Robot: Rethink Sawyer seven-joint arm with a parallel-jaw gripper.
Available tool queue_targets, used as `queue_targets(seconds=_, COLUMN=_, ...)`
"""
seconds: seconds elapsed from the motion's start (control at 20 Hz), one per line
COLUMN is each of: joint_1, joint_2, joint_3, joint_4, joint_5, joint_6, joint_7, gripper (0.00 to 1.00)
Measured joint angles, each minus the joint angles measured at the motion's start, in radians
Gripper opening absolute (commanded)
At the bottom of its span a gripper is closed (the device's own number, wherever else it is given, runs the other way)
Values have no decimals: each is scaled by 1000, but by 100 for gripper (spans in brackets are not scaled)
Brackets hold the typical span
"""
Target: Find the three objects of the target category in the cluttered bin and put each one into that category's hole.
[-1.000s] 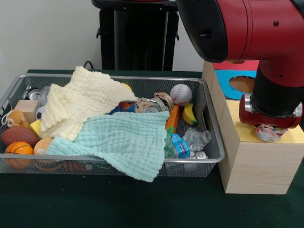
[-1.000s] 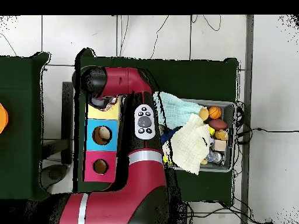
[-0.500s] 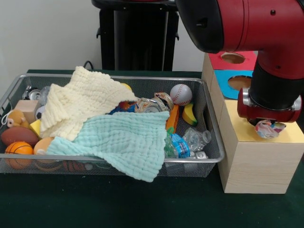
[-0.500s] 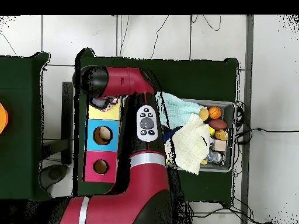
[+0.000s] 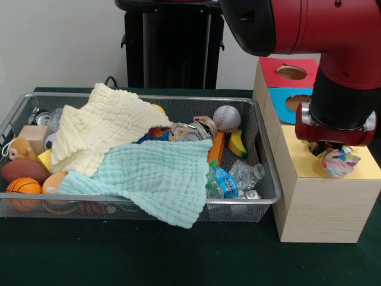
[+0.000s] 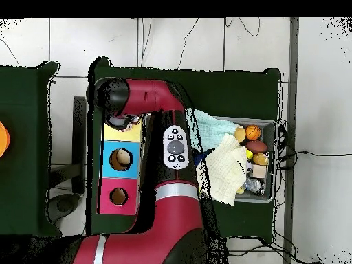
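In the front view a crumpled, multicoloured wrapper (image 5: 339, 162) sits at the yellow top (image 5: 366, 170) of the wooden sorting box, right under my gripper (image 5: 326, 150). The red wrist hides most of the gripper, but it still grips the wrapper. In the overhead view the gripper (image 6: 122, 122) hangs over the yellow panel (image 6: 132, 132), whose hole is hidden. The blue hole (image 5: 300, 102) and the red hole (image 5: 292, 72) lie behind it. The wire bin (image 5: 262, 149) stands to the box's left.
A cream cloth (image 5: 101, 128) and a mint cloth (image 5: 155, 176) cover much of the bin. Around them lie a baseball (image 5: 227, 118), a crushed can (image 5: 196, 130), a plastic bottle (image 5: 235, 179), a basketball (image 5: 24, 189), a football (image 5: 22, 170) and a wooden block (image 5: 33, 136).
The wrist has lifted and drawn back from the yellow top, uncovering the red hole. The wrapper has stayed at about the same height and shows more fully.
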Motion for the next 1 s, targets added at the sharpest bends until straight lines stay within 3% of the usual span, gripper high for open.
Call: queue_targets(seconds=1.0, joint_1=-3, joint_2=-14, joint_3=1, joint_4=14, joint_5=2, joint_6=0, joint_7=0, gripper=0)
